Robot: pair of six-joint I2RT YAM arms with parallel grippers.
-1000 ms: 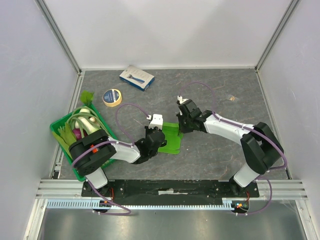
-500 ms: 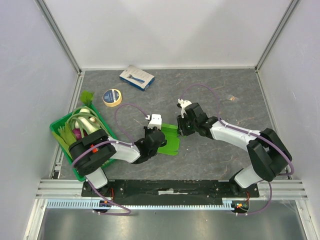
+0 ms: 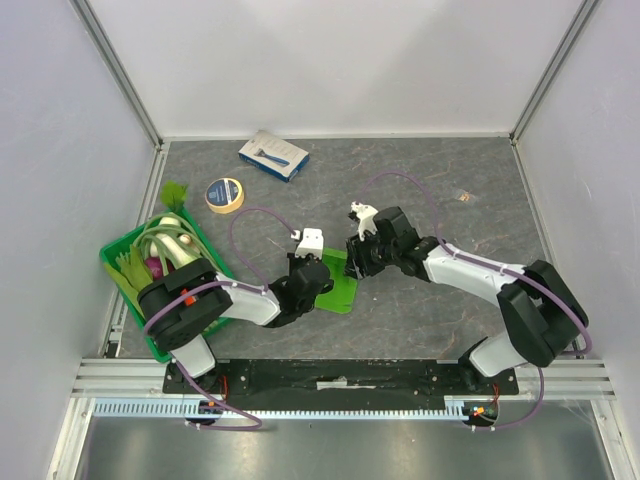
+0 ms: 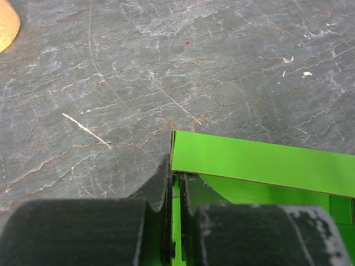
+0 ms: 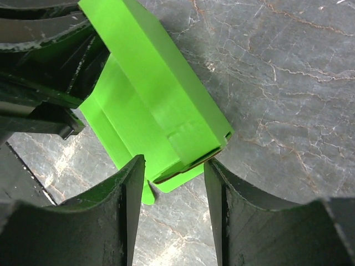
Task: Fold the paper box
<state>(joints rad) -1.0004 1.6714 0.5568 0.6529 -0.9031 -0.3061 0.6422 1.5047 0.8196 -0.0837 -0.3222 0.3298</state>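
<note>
At frame centre the paper box (image 3: 343,285) is hemmed in by the left gripper (image 3: 320,282) and the right gripper (image 3: 353,264). The green crate (image 3: 120,265) blocks the left edge. A tape roll (image 3: 224,194) and a flat carton (image 3: 273,155) crowd the upper left. The table (image 3: 480,190) at upper right seems passable.

The paper box (image 5: 150,94) is thin matt card, smooth, sharply creased; the table (image 4: 166,66) looks like dark veined stone, dull and scratched; the right gripper (image 5: 173,166) has black, scuffed plastic fingers (image 5: 119,221); the front rail (image 3: 560,375) is pale brushed metal
</note>
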